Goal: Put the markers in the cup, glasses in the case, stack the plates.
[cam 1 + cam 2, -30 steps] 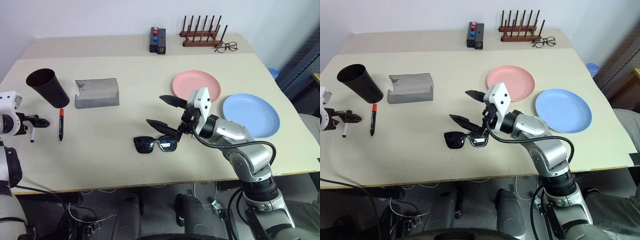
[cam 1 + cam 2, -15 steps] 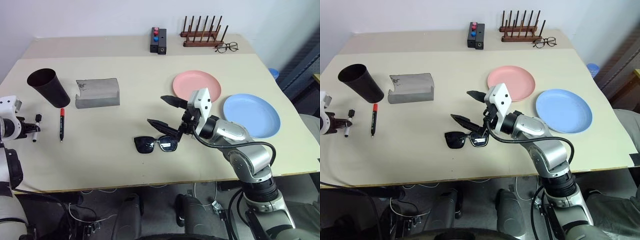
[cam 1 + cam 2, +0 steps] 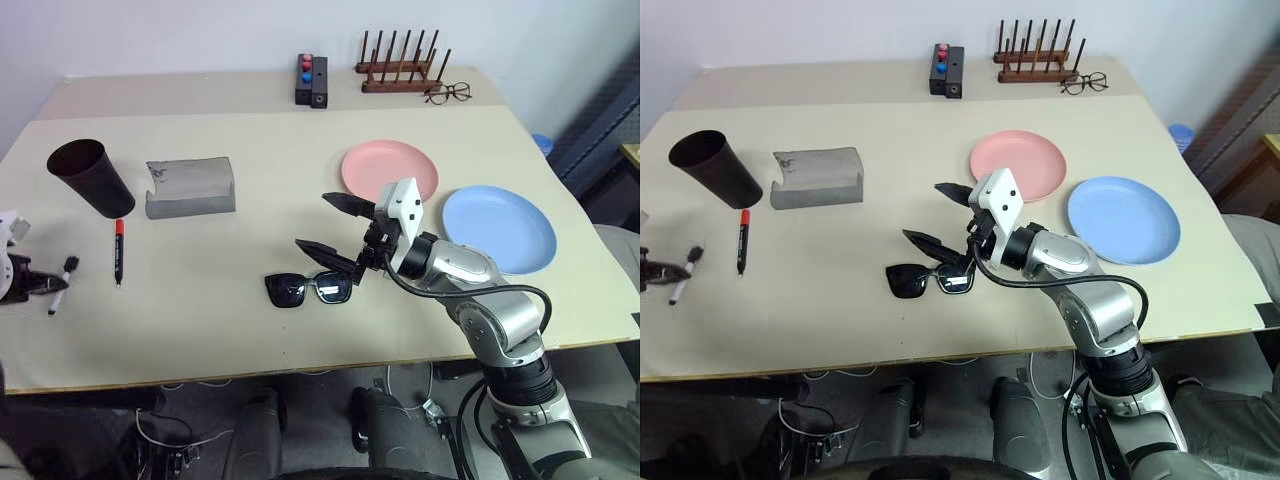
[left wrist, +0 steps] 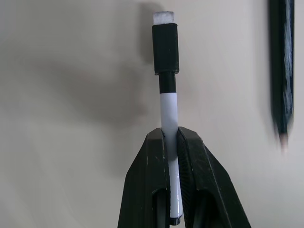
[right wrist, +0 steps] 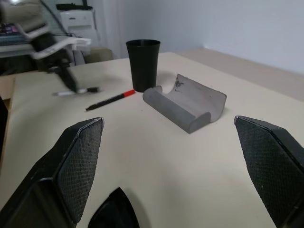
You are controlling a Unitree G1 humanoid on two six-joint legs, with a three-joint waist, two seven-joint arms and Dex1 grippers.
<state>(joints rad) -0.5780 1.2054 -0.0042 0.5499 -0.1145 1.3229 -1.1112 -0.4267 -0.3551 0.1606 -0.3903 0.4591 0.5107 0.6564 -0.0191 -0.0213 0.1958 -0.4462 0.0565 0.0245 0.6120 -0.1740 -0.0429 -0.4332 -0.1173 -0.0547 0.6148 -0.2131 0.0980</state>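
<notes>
My left gripper [image 4: 172, 156] has its fingers [image 4: 148, 180] closed on the white marker [image 4: 167, 109], a slim smooth tube with a black cap. It sits at the bench's [image 3: 250, 330] near left edge, a little nearer me than the cup [image 3: 90, 176]. I judge this the first step under way; nothing is finished yet.

The cup is a tall dark tapered tumbler, matte, standing empty as far as I can see. Just beside its base lies the red-capped marker [image 3: 118, 252], black-bodied and thin. Also beside the cup, toward the bench's middle, is the case [image 3: 190, 186], a grey soft pouch with its top curled open.

Well away from the cup, near the bench's middle, my right gripper [image 3: 333, 223] hangs with fingers spread wide and empty, over the sunglasses [image 3: 309, 289] (thick black frame, dark glossy lenses), which lie outside the case.

Farther from the cup, the pink plate [image 3: 390, 170] and blue plate [image 3: 499, 229], round, shallow and matte, lie side by side, unstacked.

Left to do: both markers, the sunglasses, the plates.
</notes>
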